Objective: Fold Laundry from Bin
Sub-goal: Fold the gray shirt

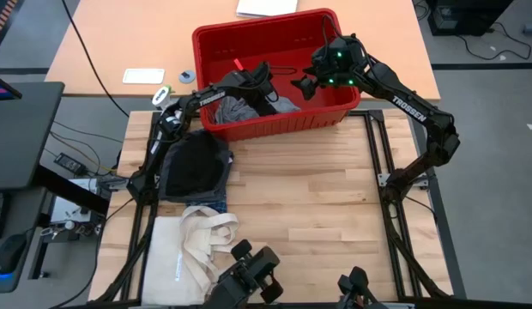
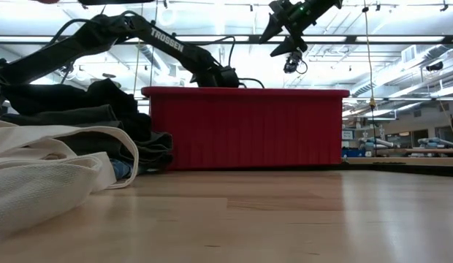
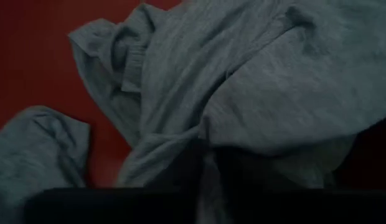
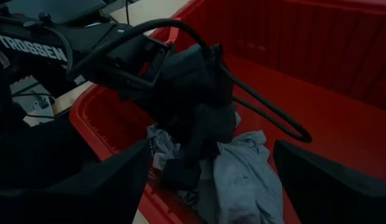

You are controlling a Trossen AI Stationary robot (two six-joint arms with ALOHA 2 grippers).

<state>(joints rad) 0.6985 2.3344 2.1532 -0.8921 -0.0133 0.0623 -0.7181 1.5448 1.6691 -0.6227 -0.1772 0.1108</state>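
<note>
The red bin (image 1: 335, 116) stands at the table's far edge. Light grey garments (image 1: 238, 110) lie bunched on its floor, also seen in the right wrist view (image 4: 243, 174). My left gripper (image 1: 268, 101) reaches down into the bin and is shut on a light grey garment (image 3: 255, 81). My right gripper (image 1: 303, 86) hangs open and empty above the bin's middle, to the right of the left gripper (image 4: 187, 168). A pile of black and dark grey garments (image 1: 193, 167) lies on the table's left side, with a bit of blue plaid (image 1: 210, 202) under its near edge. My left gripper pinches a bunched fold of the light grey garment (image 3: 208, 155) between its two fingers, coming from above and pointing down into the bin. Creases run together toward the fingers. The rest of the garment lies on the bin's floor; how many layers are held is hidden.
A cream canvas tote bag (image 1: 193, 245) with long handles lies at the table's near left, next to the dark pile. The bare wooden tabletop (image 1: 317, 215) spreads in front of the bin. A cable loop (image 4: 274, 118) on my left gripper sticks out over the bin. Small items (image 1: 144, 75) lie on the desk beyond.
</note>
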